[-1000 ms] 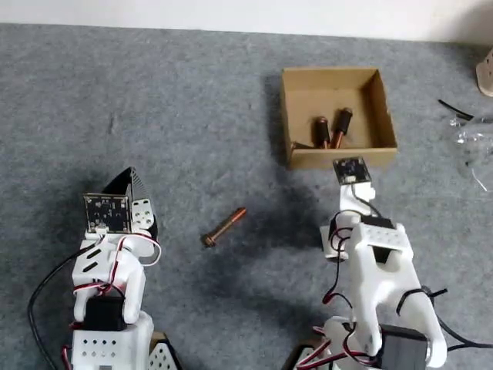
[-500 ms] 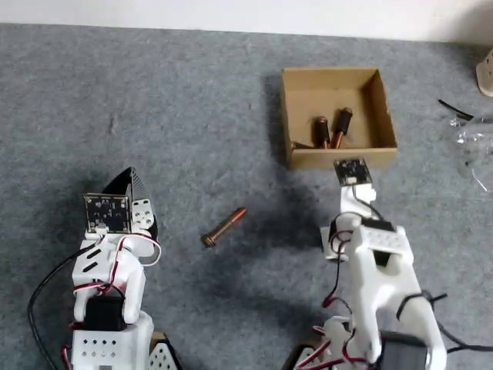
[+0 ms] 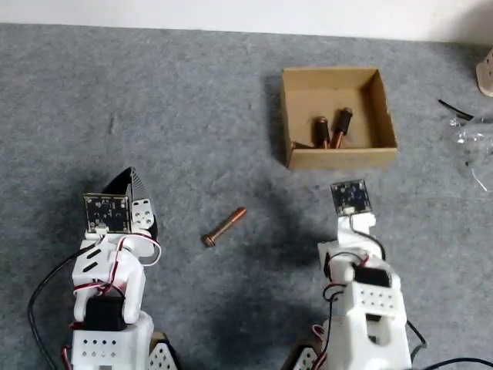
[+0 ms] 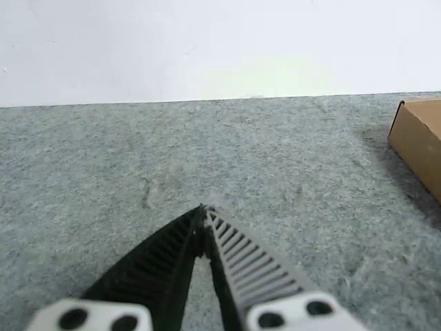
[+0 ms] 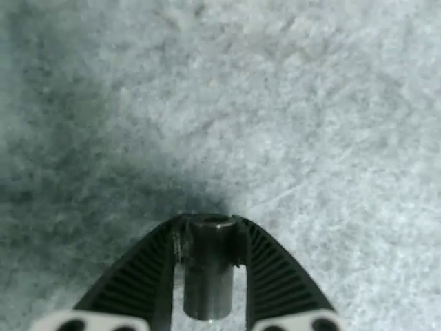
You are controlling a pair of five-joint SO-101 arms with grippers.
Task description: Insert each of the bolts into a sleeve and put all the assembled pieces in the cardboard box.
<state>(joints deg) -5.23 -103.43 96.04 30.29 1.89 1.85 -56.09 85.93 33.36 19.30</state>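
Right gripper is clamped on a dark sleeve, over the grey mat. Left gripper is closed and empty, at lower left of the high view. A loose bolt lies on the mat near centre, between the arms. Cardboard box is at upper right, with assembled pieces inside.

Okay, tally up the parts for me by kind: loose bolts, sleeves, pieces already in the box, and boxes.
Loose bolt on the table: 1
Sleeve in the right pincer: 1
Copper pieces in the cardboard box: 2 clear, plus maybe 1 half hidden by its front wall
Cardboard box: 1
Total: 5, or 6 with the hidden one
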